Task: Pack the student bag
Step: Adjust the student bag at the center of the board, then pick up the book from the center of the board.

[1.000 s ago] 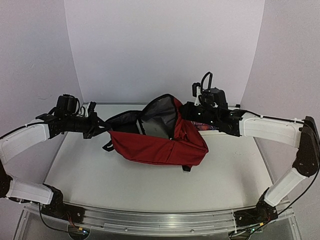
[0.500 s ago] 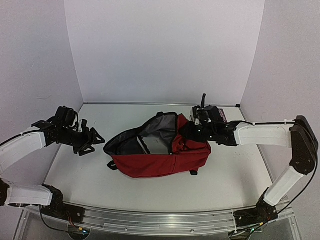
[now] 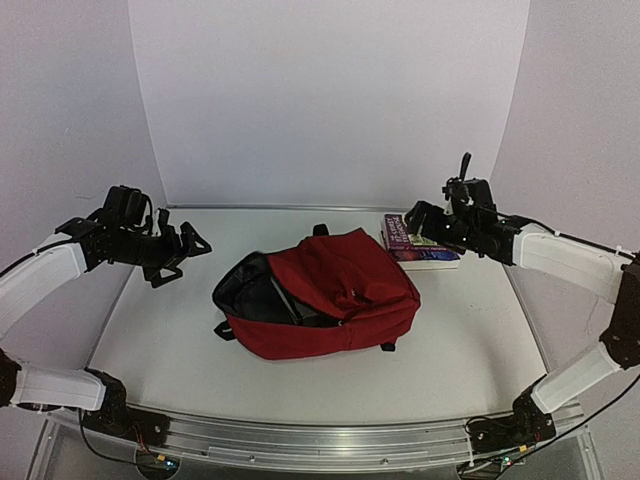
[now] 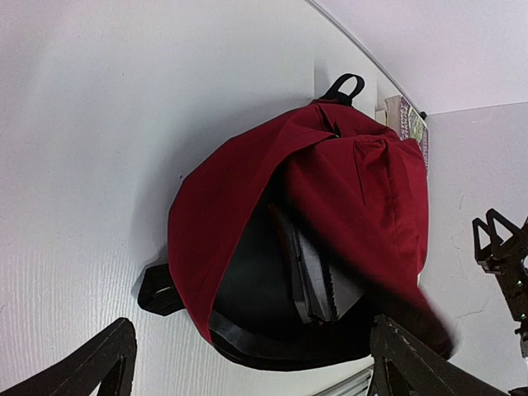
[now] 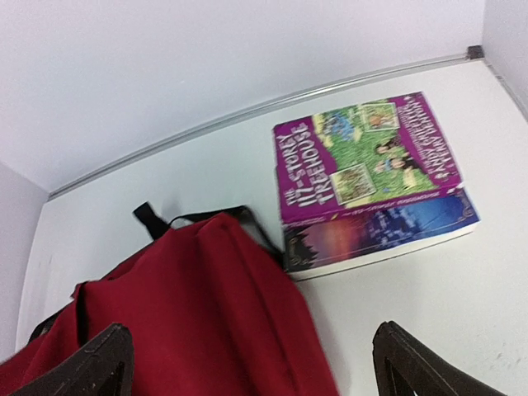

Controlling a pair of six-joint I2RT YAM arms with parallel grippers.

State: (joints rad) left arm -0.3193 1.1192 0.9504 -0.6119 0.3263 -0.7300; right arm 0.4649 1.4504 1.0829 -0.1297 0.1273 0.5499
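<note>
The student bag (image 3: 335, 290) is dark red and lies flat on the middle of the table, its open mouth (image 3: 250, 295) facing left. The left wrist view looks into that mouth (image 4: 247, 297), where a flat grey-black panel (image 4: 318, 280) shows inside the bag (image 4: 355, 181). My left gripper (image 3: 180, 258) hangs open left of the bag, apart from it, holding nothing (image 4: 252, 351). My right gripper (image 3: 418, 222) is open above the books at the back right, also holding nothing (image 5: 252, 355). The bag's top end (image 5: 190, 313) with its black handle (image 5: 148, 219) fills the lower left of the right wrist view.
Two books are stacked beside the bag's far right corner (image 3: 420, 245). A purple one with a green cover picture (image 5: 363, 153) lies on a blue-purple one (image 5: 388, 227). A black strap buckle (image 4: 157, 290) pokes out at the bag's near-left side.
Both grippers have opened, let go of the bag and drawn back outward. The bag dropped flat onto the table, its flap fell over the grey lining, and the books became visible.
</note>
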